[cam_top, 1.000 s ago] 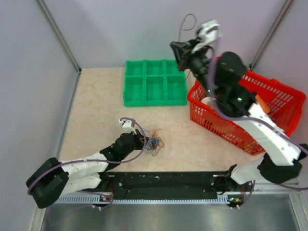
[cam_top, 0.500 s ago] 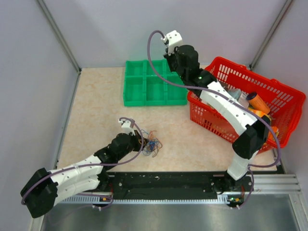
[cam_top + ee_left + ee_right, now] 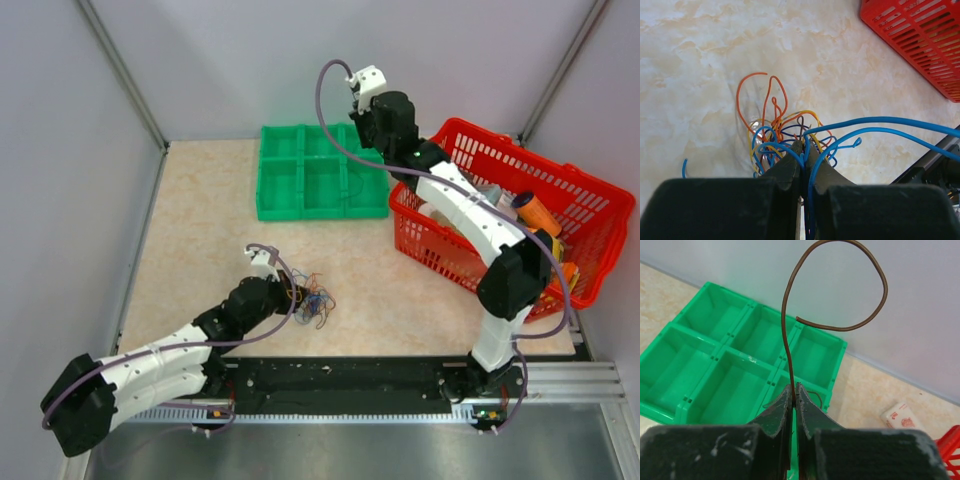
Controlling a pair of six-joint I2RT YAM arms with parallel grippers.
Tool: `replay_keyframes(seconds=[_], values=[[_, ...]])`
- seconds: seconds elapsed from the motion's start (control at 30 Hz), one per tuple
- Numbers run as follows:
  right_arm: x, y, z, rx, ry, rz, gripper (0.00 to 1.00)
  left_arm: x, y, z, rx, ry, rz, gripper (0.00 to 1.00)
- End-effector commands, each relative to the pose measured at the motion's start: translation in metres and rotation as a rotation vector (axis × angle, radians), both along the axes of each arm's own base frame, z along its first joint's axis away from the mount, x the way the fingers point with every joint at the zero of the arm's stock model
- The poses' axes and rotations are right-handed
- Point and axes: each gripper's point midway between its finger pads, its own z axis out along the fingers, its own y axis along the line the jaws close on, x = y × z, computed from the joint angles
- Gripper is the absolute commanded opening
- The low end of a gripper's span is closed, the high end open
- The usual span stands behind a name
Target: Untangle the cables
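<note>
The cables are a small tangle (image 3: 318,303) of thin blue, orange, yellow and dark wires on the table in front of the left arm. In the left wrist view the tangle (image 3: 775,127) lies just ahead of my left gripper (image 3: 804,150), which is shut on a blue wire (image 3: 880,120) that loops off to the right. My right gripper (image 3: 364,138) is held high over the green tray's back right corner. In the right wrist view it (image 3: 795,390) is shut on a single brown wire (image 3: 785,315) that curls into a loop above the jaws.
A green six-compartment tray (image 3: 262,170) stands at the back centre; it also shows in the right wrist view (image 3: 715,355), with another thin brown wire (image 3: 815,396) in one compartment. A red basket (image 3: 585,185) holding several items stands at the right. A white packet (image 3: 900,416) lies beside it.
My right arm has moved down and towards the back, over the green tray, carrying the brown wire. My left gripper has stayed at the tangle.
</note>
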Motion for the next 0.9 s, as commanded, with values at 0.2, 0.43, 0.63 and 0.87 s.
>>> replay_keyframes(seconds=[0.2,0.43,0.63,0.87], values=[[0.025,0.000,-0.064,0.145,0.269,-0.069,0.00,0.005,0.002,0.026,-0.027,-0.057,0.016,0.00],[0.015,-0.002,-0.117,0.172,0.525,-0.183,0.00,0.005,0.005,0.024,-0.022,-0.058,0.027,0.00],[0.009,-0.021,-0.137,0.094,0.576,-0.268,0.00,0.005,0.004,0.024,-0.022,-0.056,0.023,0.00],[0.015,0.001,-0.162,0.040,0.638,-0.149,0.00,0.004,0.002,0.021,-0.034,-0.042,0.019,0.00]])
